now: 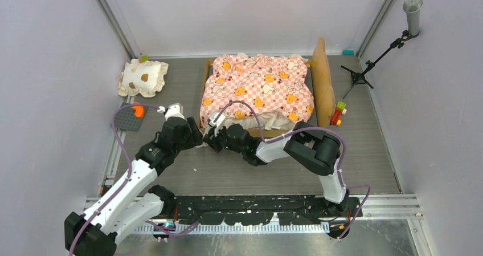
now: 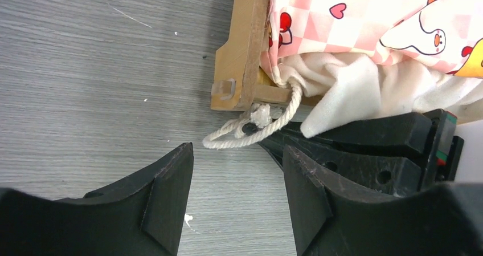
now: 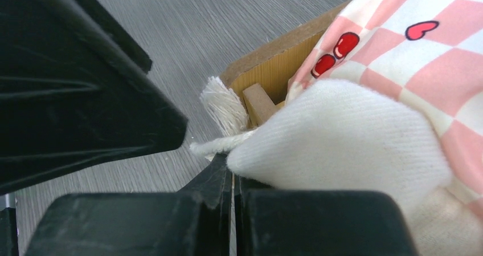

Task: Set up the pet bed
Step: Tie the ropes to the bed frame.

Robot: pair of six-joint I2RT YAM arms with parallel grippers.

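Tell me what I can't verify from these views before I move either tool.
- Right wrist view: whether the shut right tool pinches the rope; the cream ruffle covers its tips.
- Top view: the base of the pet bed; the blanket covers it.
- Top view: the green thing behind the pillow; too small to identify.

The white-and-black jointed left arm [image 1: 128, 182] reaches from its base at the near left towards the far right. The black two-finger left gripper [image 2: 236, 150] at its end holds its jaws well apart, with nothing clasped between them. The white-and-black jointed right arm [image 1: 307, 147] rises from the near right, bends at a raised elbow and stretches left; the black two-finger right gripper [image 3: 232, 170] has its jaws pressed together, its tip just beside the left gripper's fingers.
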